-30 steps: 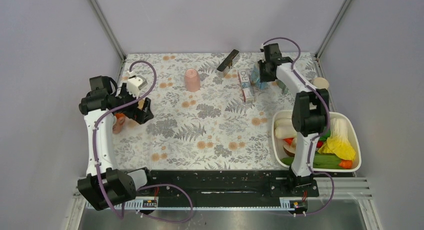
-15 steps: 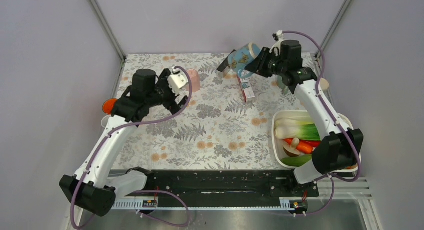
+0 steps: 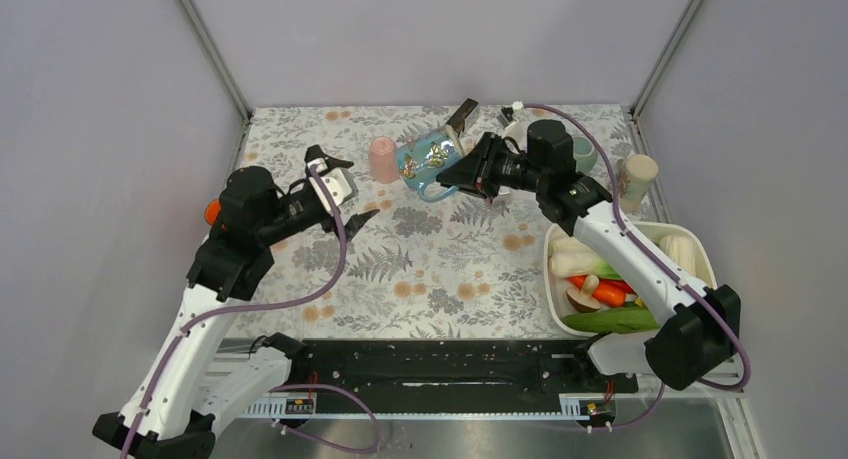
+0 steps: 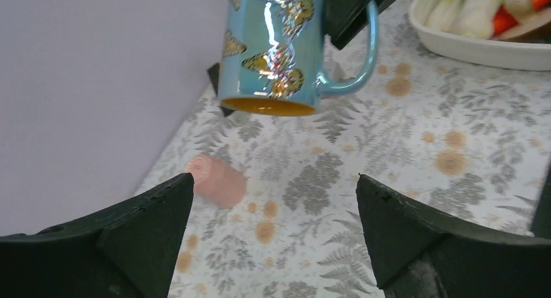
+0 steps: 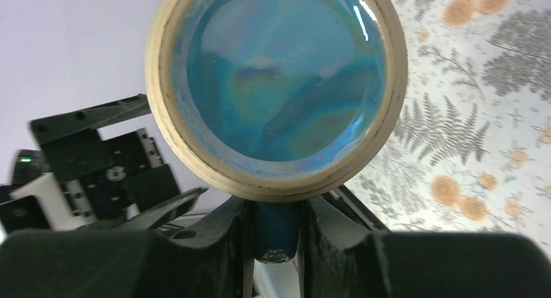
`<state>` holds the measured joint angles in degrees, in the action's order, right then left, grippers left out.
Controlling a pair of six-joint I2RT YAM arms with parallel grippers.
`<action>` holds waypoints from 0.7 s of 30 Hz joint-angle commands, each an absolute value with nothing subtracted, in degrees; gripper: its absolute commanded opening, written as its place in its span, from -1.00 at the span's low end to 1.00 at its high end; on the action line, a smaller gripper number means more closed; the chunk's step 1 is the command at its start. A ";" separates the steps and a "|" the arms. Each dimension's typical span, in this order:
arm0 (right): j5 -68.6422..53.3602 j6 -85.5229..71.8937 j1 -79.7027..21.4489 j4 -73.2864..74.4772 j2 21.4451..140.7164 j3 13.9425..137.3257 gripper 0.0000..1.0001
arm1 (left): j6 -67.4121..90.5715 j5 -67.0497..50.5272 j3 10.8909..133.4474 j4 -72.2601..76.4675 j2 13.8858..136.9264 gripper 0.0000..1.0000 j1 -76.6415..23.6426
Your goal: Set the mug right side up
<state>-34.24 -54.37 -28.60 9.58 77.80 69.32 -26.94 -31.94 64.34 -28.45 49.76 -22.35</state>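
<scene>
- Slippage worried us; the right gripper [image 3: 462,174] had its jaws clamped only on the handle of the mug [image 3: 428,166], held tilted above the table [image 3: 420,279]; turning could twist it loose.
- Left gripper [image 3: 348,189], jaws apart, faced the mug; we judged a clash possible.
- Flowered table, crowded; pink cup [image 3: 383,159] near; grey walls close.

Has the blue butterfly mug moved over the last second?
Yes. The glossy blue butterfly-patterned mug, held in the right hand, has gone left in the top view, ending just beside the small pink cup.
</scene>
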 commanded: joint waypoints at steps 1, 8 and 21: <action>-36.12 -66.02 -28.96 -8.54 72.12 67.72 -1.00 | -37.62 -23.87 60.32 -17.44 49.08 0.97 -22.49; -34.48 -73.43 -30.71 -14.60 70.47 65.56 -1.00 | -34.36 -45.76 56.79 -12.38 47.95 0.87 -22.65; -32.01 -80.57 -36.01 -23.69 70.39 63.33 -1.00 | -32.92 -47.56 55.11 -4.63 51.35 0.76 -23.62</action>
